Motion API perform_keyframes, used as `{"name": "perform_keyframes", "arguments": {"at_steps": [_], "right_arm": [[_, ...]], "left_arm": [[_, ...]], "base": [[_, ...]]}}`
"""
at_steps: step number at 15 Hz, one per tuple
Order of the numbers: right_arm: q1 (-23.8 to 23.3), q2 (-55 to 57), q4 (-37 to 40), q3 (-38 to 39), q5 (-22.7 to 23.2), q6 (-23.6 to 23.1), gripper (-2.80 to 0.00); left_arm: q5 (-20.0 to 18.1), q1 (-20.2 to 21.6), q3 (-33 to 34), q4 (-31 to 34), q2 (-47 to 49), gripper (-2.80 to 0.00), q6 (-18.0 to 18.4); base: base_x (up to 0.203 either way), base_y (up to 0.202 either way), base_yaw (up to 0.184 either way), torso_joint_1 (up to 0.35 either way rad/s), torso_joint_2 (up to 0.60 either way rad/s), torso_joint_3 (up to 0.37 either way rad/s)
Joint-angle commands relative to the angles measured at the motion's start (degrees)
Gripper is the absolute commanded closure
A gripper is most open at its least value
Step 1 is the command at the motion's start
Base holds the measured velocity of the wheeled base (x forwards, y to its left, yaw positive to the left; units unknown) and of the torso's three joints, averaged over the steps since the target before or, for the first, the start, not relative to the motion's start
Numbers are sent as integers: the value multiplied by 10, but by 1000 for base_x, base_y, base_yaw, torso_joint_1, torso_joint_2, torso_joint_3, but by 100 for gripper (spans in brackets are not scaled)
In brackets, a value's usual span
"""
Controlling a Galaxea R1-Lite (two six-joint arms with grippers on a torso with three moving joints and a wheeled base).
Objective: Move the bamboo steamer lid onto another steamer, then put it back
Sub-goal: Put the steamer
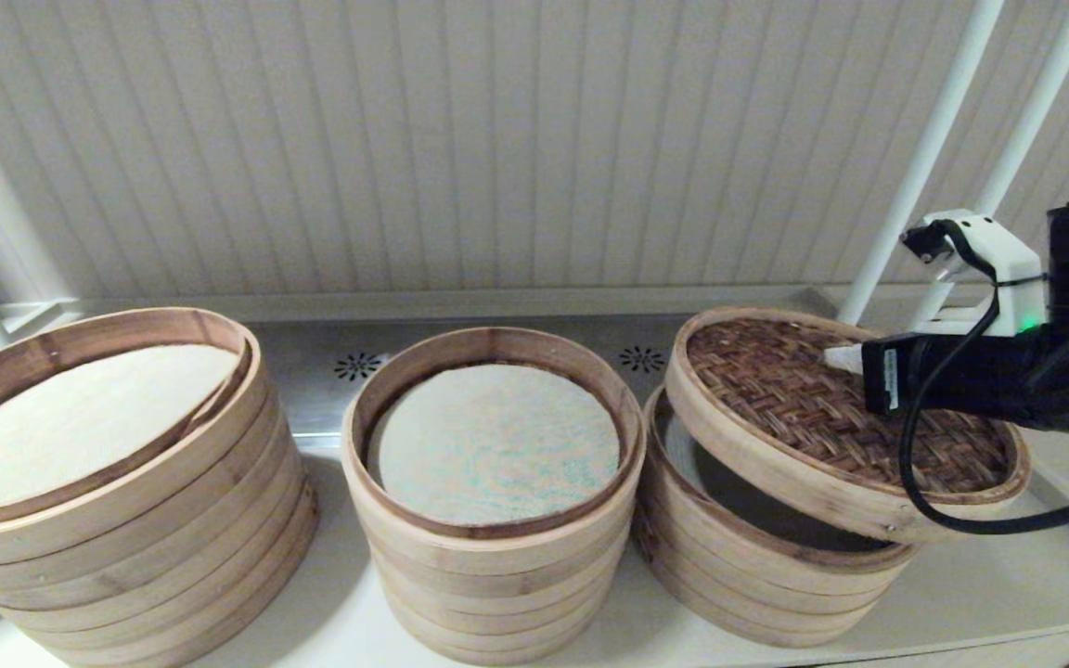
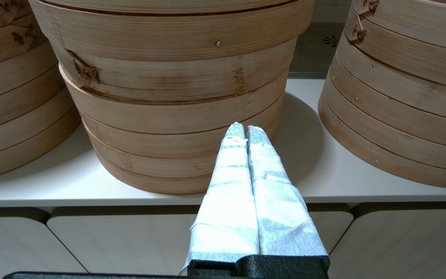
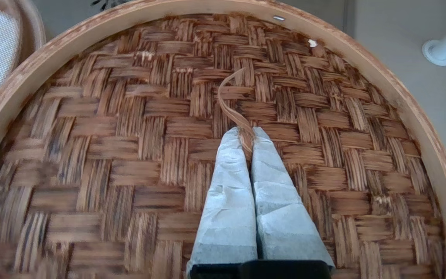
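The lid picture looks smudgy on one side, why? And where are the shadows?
Right wrist view: the bamboo steamer lid smears toward its near-left weave, sharp by the right gripper. Head view: the tilted lid darkens the low steamer. Left wrist view: a round shadow lies on the shelf.

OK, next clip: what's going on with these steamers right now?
The right gripper is shut on the thin bamboo loop handle of the round lid with the dark brown woven top and pale hoop rim. The lid hangs tilted over the low pale bamboo stack on the right, partly uncovering it. The taller middle stack with the bluish-flecked liner stands uncovered. The left gripper is shut on nothing, low in front of the shelf.
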Motion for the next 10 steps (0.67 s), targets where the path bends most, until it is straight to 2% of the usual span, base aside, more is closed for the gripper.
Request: {"name": "perform_keyframes", "arguments": {"at_steps": [1, 10], "right_arm": [[-7, 11, -9, 5, 3, 0, 0], [-19, 56, -56, 0, 12, 0, 0]], "left_arm": [[0, 0, 0, 1, 0, 0, 1], [0, 0, 0, 0, 0, 0, 0]], "base": [[0, 0, 0, 0, 0, 0], [0, 0, 0, 0, 0, 0]]}}
